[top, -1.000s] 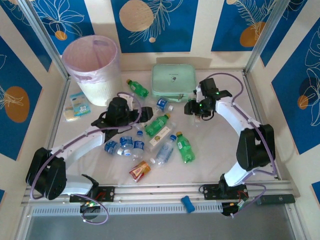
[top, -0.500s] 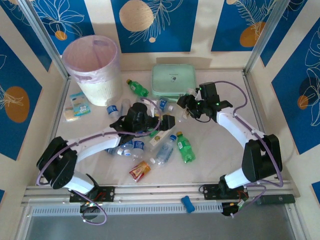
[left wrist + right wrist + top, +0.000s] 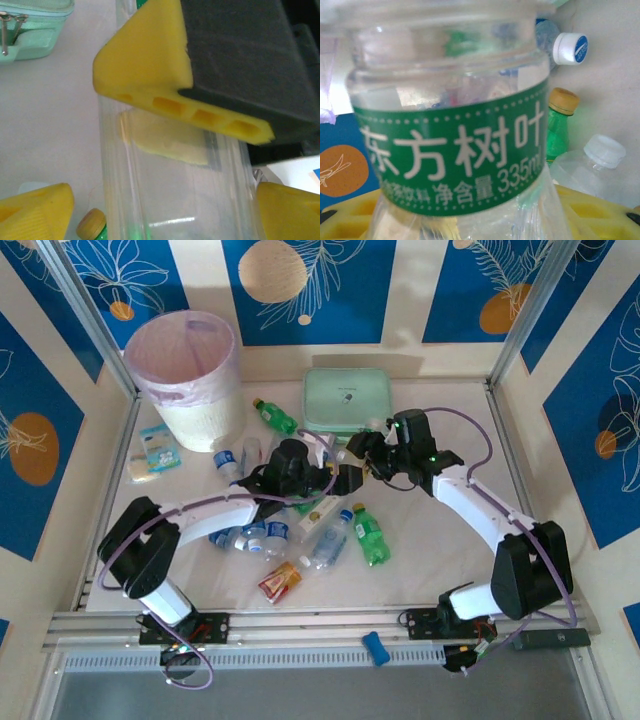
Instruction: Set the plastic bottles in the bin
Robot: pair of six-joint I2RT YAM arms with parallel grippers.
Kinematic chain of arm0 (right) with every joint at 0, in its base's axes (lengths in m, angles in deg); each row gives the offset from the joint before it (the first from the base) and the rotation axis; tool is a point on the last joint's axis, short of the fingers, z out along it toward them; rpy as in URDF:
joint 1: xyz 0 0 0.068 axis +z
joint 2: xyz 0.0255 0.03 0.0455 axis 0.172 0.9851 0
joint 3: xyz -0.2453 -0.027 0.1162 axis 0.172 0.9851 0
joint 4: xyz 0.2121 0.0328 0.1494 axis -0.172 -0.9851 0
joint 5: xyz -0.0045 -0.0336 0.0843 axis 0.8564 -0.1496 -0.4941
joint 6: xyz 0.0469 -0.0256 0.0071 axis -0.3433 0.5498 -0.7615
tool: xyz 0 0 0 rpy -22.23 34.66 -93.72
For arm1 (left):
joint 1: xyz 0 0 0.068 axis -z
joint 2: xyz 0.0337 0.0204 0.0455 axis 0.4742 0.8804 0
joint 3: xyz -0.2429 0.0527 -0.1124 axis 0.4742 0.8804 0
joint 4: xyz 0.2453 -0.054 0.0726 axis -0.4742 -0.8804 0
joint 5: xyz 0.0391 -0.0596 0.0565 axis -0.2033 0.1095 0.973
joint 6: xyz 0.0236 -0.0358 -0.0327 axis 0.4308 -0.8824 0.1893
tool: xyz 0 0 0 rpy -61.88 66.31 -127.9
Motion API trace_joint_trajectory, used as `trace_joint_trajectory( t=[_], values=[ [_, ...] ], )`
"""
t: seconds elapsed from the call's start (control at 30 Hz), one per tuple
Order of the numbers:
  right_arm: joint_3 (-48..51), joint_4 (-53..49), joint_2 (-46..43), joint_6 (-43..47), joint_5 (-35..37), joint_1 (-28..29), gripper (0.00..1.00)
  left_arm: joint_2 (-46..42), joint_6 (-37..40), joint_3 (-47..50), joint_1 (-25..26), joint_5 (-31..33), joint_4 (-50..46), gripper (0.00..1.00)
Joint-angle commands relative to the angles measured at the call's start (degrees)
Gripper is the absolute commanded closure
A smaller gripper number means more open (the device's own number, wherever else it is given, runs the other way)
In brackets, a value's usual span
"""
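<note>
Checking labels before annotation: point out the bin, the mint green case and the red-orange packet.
bin [image 3: 192, 418]: top external view, lower side wall.
mint green case [image 3: 347, 400]: top external view, middle of lid.
red-orange packet [image 3: 281, 582]: top external view, packet's middle.

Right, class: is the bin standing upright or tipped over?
Upright: the bin stands on its base, its round open mouth facing straight up in the top view.

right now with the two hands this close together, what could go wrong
The right hand holds the clear bottle while the open left hand straddles it: letting go early may drop it. The hands nearly touch and could collide. The bin stands far off at the back left, a long carry.
</note>
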Motion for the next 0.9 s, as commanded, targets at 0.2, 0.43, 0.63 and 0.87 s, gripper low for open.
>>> trace_joint_trajectory(
  t=[0.2, 0.43, 0.63, 0.87],
  values=[
    [1.3, 1.6, -2.0, -1.2, -0.9, 0.4, 0.54, 2.5, -0.8, -1.7, 1.1, -4.4, 4.3, 0.31],
    [1.3, 2.5, -2.3, -1.4, -1.6, 0.4, 0.39, 1.6, -0.4, -0.5, 1.1, -3.0, 4.5, 0.58],
    [-2.4, -1.1, -3.0, 1.7, -3.5, -2.8, 0.21, -0.5, -0.2, 1.9, 0.9, -0.4, 3.5, 0.59],
    [-5.3, -5.3, -5.5, 4.7, -2.9, -8.4, 0.16, -7.7, 2.1, 3.2, -1.1, 5.9, -5.1, 0.59]
  ],
)
